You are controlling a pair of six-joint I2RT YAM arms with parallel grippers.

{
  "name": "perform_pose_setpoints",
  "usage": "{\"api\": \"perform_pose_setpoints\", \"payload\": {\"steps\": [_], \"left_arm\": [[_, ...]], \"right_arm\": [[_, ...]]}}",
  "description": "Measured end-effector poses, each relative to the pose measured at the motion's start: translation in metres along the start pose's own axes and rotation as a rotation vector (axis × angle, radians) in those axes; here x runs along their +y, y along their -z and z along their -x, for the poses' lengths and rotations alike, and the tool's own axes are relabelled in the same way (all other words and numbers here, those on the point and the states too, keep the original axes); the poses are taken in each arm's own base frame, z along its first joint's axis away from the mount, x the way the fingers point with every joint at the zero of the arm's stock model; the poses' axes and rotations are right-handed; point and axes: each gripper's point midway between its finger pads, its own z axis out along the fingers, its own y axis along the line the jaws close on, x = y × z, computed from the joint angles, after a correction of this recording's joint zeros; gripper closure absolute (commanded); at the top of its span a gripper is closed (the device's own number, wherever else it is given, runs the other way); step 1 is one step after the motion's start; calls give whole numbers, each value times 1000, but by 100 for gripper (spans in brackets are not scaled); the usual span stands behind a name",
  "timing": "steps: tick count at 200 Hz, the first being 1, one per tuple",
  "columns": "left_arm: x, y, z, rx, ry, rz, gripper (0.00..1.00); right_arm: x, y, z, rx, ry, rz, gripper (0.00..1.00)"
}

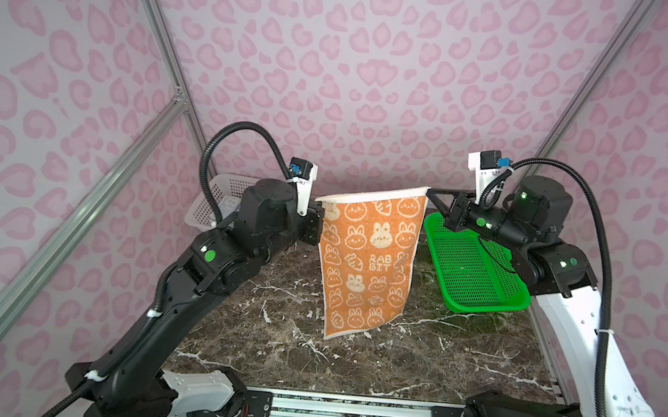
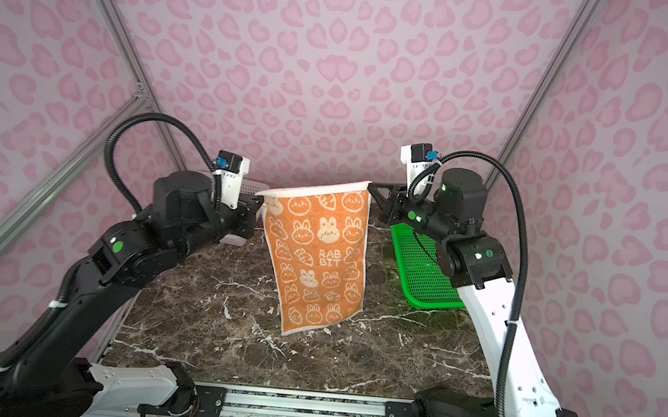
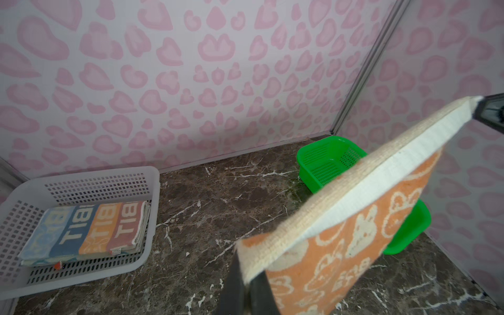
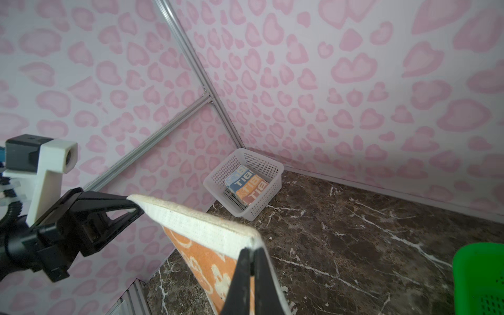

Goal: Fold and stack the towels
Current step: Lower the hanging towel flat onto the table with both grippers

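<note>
An orange towel [image 1: 364,262] [image 2: 315,253] with cream rabbits and "RABBIT" letters hangs spread out over the marble table, held by its two top corners. My left gripper [image 1: 320,205] [image 3: 246,283] is shut on its left corner. My right gripper [image 1: 430,192] [image 4: 252,252] is shut on its right corner. The cream top hem [image 3: 368,180] [image 4: 196,226] runs taut between them. A folded towel with blue and orange blocks [image 3: 84,229] [image 4: 246,185] lies in the white basket, on top of another folded cloth whose edge shows beneath.
The white perforated basket [image 3: 95,174] [image 1: 207,205] stands at the back left corner, partly hidden by my left arm in both top views. A green perforated basket [image 1: 472,273] [image 3: 327,158] sits at the right, under my right arm. Pink-patterned walls enclose three sides.
</note>
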Motion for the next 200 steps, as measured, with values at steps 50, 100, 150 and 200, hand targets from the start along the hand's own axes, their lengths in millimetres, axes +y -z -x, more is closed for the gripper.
{"api": "perform_pose_setpoints", "payload": {"steps": [50,100,150,200], "left_arm": [[39,-132,-53,216,-16,128,97],[63,-231,-80,315,2,154,97],[73,-256,-120,407,14,148,97],[60,-219,-211,584,136,74,97]], "right_arm": [[-107,-72,-49,156,-235,-144,100],[-189,-130,-102,260,-398,-199,100],[-209,-142,-143,333,-453,-201,100],[-205,-109,-237,494,-560,-233,100]]}}
